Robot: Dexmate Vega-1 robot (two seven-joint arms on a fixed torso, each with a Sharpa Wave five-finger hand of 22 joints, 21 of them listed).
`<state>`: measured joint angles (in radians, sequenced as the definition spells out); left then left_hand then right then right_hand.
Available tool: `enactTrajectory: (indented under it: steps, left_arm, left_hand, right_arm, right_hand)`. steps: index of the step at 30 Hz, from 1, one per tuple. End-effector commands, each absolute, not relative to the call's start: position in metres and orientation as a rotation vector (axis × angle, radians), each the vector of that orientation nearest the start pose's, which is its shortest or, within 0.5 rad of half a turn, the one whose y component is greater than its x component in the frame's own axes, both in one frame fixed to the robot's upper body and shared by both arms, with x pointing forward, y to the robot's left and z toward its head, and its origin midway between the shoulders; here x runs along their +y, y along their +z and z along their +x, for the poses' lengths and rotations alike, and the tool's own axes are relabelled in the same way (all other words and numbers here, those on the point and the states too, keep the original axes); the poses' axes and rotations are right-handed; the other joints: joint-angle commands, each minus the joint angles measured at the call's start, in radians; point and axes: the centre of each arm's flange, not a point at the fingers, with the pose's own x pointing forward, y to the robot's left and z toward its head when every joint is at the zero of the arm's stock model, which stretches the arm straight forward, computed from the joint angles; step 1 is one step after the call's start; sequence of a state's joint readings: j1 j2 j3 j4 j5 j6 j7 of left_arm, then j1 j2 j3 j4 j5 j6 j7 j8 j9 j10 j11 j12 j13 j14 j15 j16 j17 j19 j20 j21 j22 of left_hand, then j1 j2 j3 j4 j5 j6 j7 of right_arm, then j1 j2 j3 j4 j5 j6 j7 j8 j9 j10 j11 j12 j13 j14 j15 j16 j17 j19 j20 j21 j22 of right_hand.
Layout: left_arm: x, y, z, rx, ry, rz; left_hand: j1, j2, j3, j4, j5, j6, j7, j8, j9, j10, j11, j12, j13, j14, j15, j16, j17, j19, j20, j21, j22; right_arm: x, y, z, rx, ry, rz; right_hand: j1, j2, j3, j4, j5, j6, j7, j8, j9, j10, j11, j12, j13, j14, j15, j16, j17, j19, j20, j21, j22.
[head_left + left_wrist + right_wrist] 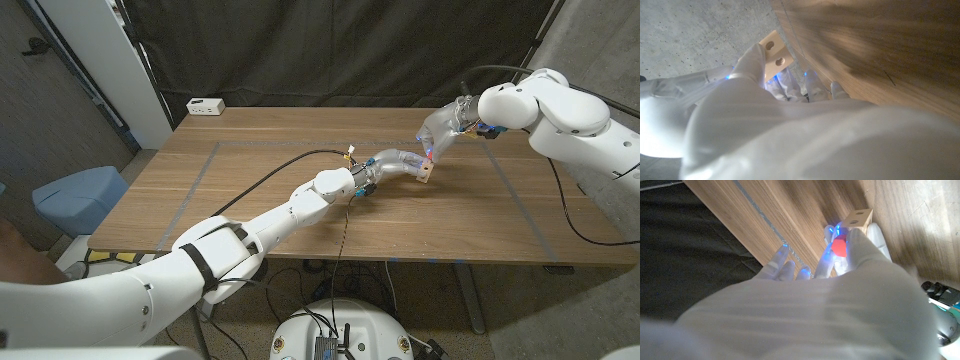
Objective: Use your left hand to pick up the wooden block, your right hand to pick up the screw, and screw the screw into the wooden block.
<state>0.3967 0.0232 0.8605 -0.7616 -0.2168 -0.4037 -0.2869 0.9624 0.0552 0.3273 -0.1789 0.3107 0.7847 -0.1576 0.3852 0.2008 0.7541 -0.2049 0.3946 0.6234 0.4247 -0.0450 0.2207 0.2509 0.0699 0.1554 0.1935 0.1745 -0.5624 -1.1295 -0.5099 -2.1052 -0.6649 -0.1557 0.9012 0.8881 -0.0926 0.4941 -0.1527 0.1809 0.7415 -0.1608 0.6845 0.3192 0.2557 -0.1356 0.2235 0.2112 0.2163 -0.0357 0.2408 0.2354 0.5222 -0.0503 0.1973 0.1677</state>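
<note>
Wooden table [260, 215] w/ grey tape lines [197, 178] marking a rectangle on top. White power strip [205, 105] at far left corner. Black curtain [340, 45] behind table, white panel [110, 60] far left. Blue-grey seat [75, 195] left of table. Black cable [270, 172] across tabletop; more cables on floor under near edge [300, 285].

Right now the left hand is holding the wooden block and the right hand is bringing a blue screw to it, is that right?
Not quite: the screw is red, not blue, as the right wrist view shows. The rest stands: the left hand holds the wooden block, and the right hand brings the screw to it.
</note>
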Motion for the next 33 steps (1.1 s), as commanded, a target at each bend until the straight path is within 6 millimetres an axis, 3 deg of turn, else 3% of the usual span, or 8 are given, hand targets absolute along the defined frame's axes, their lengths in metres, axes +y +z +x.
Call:
enactTrajectory:
  steps: [1,33]
  left_arm:
    - [-0.0597,-0.0165,0.6582,-0.603,-0.861,0.524]
    - [-0.0611,-0.0156,0.6594,-0.596,-0.87,0.529]
  left_hand:
    - [-0.047,0.045,0.043,0.032,0.006,0.048,0.015,0.007,0.017,0.007,-0.002,0.012,0.003,0.01,-0.062,-0.004,0.002,0.003,0.002,0.007,0.006]
    - [-0.051,0.047,0.049,0.03,0.007,0.05,0.015,0.006,0.016,0.006,-0.001,0.012,0.002,0.012,-0.061,-0.004,0.002,0.003,0.003,0.007,0.006]
  right_arm:
    - [-0.2615,0.1266,0.5095,-0.176,0.23,-2.034]
    - [-0.2657,0.1231,0.5094,-0.172,0.182,-2.014]
  right_hand:
    - [-0.005,0.004,0.002,0.004,-0.001,0.002,0.006,0.008,0.004,0.013,0.003,0.004,0.002,0.012,-0.122,0.007,0.002,0.011,-0.093,0.007,0.001]
    - [-0.073,0.009,-0.024,0.028,-0.002,0.036,0.043,0.013,-0.022,0.06,0.02,0.009,0.001,0.05,-0.127,0.019,0.01,0.046,-0.087,0.007,0.001]
